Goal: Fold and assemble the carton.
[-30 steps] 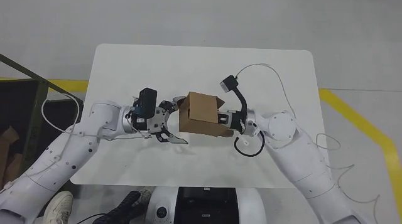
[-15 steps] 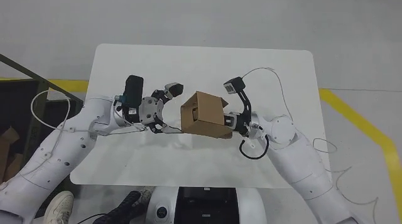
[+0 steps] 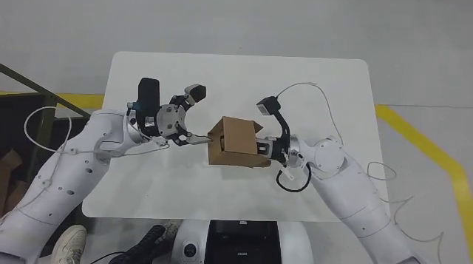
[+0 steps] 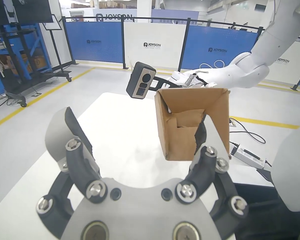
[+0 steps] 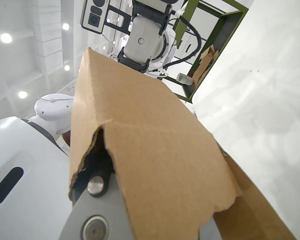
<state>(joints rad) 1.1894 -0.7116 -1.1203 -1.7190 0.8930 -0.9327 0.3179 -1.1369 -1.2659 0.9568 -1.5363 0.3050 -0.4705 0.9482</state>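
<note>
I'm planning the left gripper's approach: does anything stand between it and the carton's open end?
Nothing visible does. The open left gripper faces the open end of the carton directly, one fingertip at its rim, bare table beneath. The right gripper holds its far end.

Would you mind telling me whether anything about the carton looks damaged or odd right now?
Yes. In the right wrist view the carton has a ragged, torn edge at one corner, and the left wrist view shows its inner flaps crumpled and meeting unevenly. Otherwise nothing stands out.
</note>
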